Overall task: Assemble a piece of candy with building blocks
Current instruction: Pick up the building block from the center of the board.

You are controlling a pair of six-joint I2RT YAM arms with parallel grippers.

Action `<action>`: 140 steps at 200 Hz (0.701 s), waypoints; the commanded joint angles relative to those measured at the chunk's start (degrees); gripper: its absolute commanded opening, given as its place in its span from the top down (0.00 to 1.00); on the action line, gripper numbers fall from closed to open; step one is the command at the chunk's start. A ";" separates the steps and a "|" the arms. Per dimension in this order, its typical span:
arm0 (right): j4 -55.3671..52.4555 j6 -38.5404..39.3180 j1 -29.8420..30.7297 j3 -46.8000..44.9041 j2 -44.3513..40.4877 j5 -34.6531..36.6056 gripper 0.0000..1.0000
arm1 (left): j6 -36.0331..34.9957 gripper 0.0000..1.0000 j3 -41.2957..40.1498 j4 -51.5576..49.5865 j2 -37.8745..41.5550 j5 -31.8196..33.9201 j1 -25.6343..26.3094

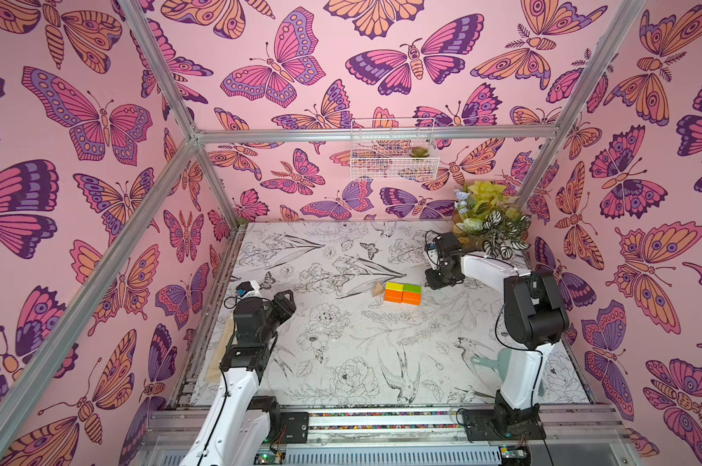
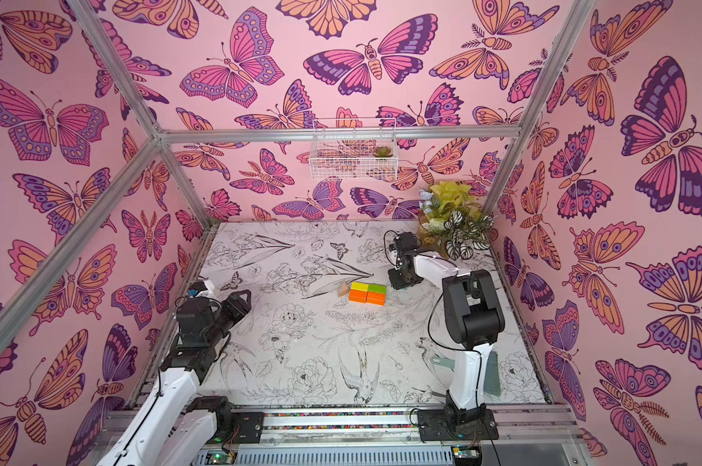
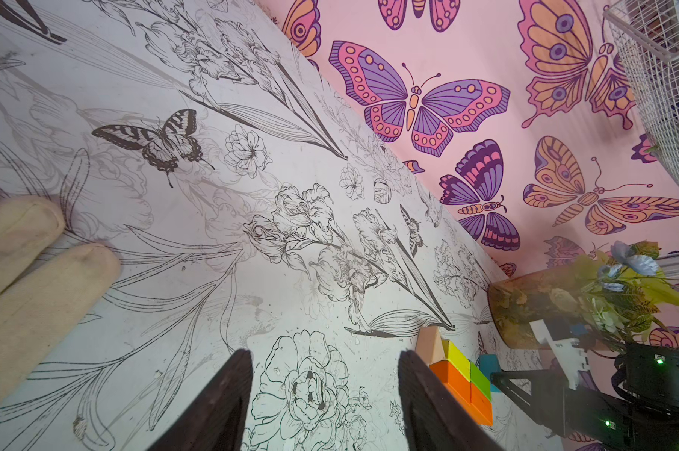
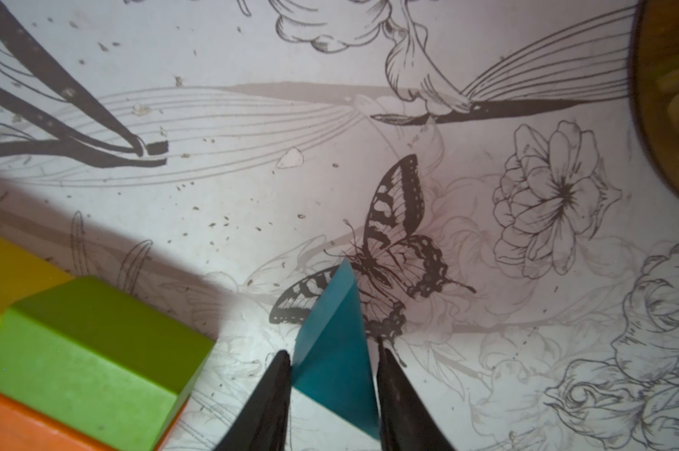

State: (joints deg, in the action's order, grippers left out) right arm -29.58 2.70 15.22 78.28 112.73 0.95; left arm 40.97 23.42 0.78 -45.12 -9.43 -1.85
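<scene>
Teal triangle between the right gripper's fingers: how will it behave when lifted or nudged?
The teal triangle looks like a solid, rigid painted block, so it probably won't flex. Its faces slope and look smooth, so the right gripper, pinching it, may squeeze it out or twist it. Flat-sided, it should slide on the table rather than roll.
</scene>
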 commanded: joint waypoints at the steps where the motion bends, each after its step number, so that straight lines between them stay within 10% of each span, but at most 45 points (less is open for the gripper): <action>1: -0.15 -1.41 0.57 0.83 0.24 1.17 0.63 | -0.15 0.37 -0.36 -0.71 -0.15 0.03 0.06; 140: -4.89 -12.63 5.79 -5.51 -10.09 5.62 0.73 | -0.39 0.37 -0.18 -0.60 -0.40 -0.41 0.09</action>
State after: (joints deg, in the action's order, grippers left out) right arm -31.29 -5.76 20.75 74.56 105.16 4.80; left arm 40.99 23.42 0.78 -45.12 -9.45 -1.85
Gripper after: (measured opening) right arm 0.326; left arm 0.630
